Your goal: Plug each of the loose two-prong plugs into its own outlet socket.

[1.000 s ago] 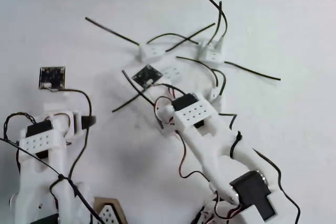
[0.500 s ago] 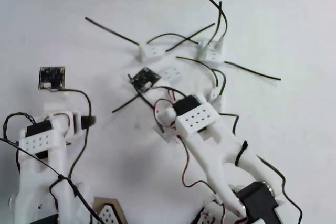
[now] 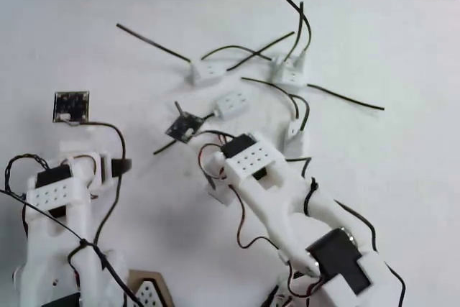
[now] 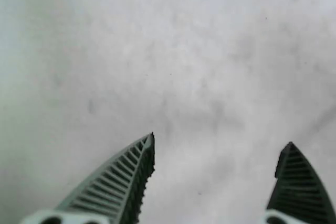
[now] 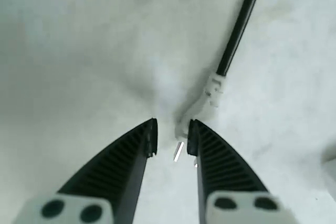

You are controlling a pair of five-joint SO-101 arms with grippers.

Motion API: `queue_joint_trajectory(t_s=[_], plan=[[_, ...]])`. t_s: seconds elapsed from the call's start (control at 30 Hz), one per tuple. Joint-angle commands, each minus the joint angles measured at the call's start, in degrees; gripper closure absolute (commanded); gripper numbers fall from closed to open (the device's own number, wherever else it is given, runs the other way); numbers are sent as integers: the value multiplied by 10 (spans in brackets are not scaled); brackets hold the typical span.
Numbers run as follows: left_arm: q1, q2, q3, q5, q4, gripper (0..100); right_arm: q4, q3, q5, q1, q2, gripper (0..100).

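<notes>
My right gripper (image 5: 172,124) is partly open over a small white two-prong plug (image 5: 210,94). Its metal prongs (image 5: 178,150) show between the fingers, and its black cable (image 5: 241,19) runs away over the table. In the high view the right arm (image 3: 251,159) stands at the table's middle, just in front of a white socket block (image 3: 231,103). Two more white blocks (image 3: 208,71) (image 3: 290,73) with black cables lie farther back, and a small one (image 3: 295,131) lies to the arm's right. My left gripper (image 4: 220,140) is open over bare table.
The left arm (image 3: 57,192) stands at the front left with its camera board (image 3: 72,106) ahead of it. Loose black cables (image 3: 154,43) (image 3: 345,97) spread over the back middle. The white table (image 3: 402,163) ends at a dark back edge.
The right arm has shifted left and toward the front, and its camera board has moved off the white socket block. The left arm has stayed still.
</notes>
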Motion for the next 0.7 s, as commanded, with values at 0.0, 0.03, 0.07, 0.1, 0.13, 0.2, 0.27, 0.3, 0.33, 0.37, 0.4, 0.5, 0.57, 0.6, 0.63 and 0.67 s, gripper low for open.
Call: queue_joint_trajectory(t_s=[0.0,0.03,0.07,0.1,0.13,0.2,0.27,0.3,0.33,0.37,0.4,0.5,0.57,0.6,0.63,0.67], plan=[[-6,-15,0,1,-10,642,-7,-16,6,9,13,897],[-6,-15,0,1,-10,642,-11,-16,6,12,14,897],[-6,-15,0,1,-10,642,-14,-16,6,14,14,897],[-6,-15,0,1,-10,642,-14,-16,6,18,15,897],[-6,-15,0,0,-10,642,-14,-16,6,22,15,897],[-6,-15,0,0,-9,642,-14,-16,7,29,19,896],[-6,-15,0,0,-9,642,-14,-12,18,38,20,895],[-6,-15,0,0,-9,642,-12,-12,23,42,20,895],[-6,-15,0,0,-9,642,-12,-12,25,46,20,895],[-6,-15,0,0,-9,642,-13,-12,25,51,20,894],[-6,-15,0,0,-9,642,-14,-12,25,56,20,894],[-6,-15,0,0,-9,642,-14,-12,26,65,21,893],[-6,-15,0,0,-9,642,-14,-12,26,65,30,893],[-6,-15,0,0,-9,642,-14,-14,26,63,43,893],[-6,-15,0,0,-9,642,-14,-16,26,61,58,893],[-6,-15,0,0,-9,642,-14,-19,26,60,75,893]])
